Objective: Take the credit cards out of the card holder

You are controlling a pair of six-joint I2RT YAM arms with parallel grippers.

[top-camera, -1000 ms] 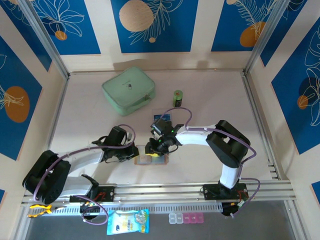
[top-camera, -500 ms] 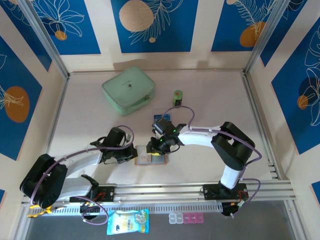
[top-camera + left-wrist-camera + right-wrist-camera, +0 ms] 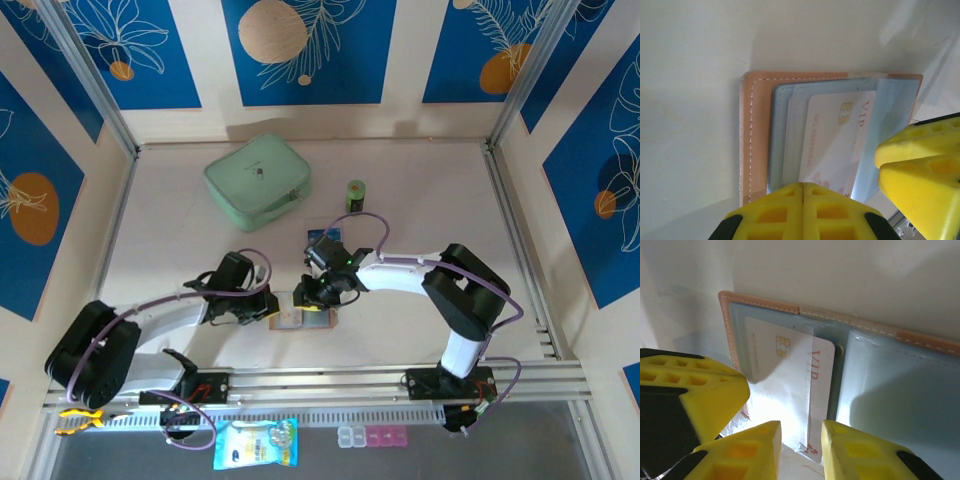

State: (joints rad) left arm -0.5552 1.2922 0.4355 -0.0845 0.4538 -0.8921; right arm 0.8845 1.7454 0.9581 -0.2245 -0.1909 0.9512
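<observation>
The card holder (image 3: pixel 289 320) lies open on the table near the front, tan leather (image 3: pixel 752 130) with grey inner pockets (image 3: pixel 890 385). A white credit card (image 3: pixel 790 385) printed "VIP" sticks partly out of one pocket (image 3: pixel 832 135). My left gripper (image 3: pixel 803 186) is shut with its tips pressed on the holder's near edge (image 3: pixel 268 305). My right gripper (image 3: pixel 801 427) is open, and the card's free end lies in the narrow gap between its fingers (image 3: pixel 305 297). Each wrist view also shows a yellow finger of the other gripper close by.
A mint-green zip case (image 3: pixel 257 180) sits at the back left, and a small green cylinder (image 3: pixel 356 194) stands to its right. Something flat and bluish (image 3: pixel 323 236) lies just behind the right wrist. Panel walls close in the table's sides.
The right gripper has edged a little right over the holder and its jaws have narrowed slightly. The left gripper stays shut in the same spot.
</observation>
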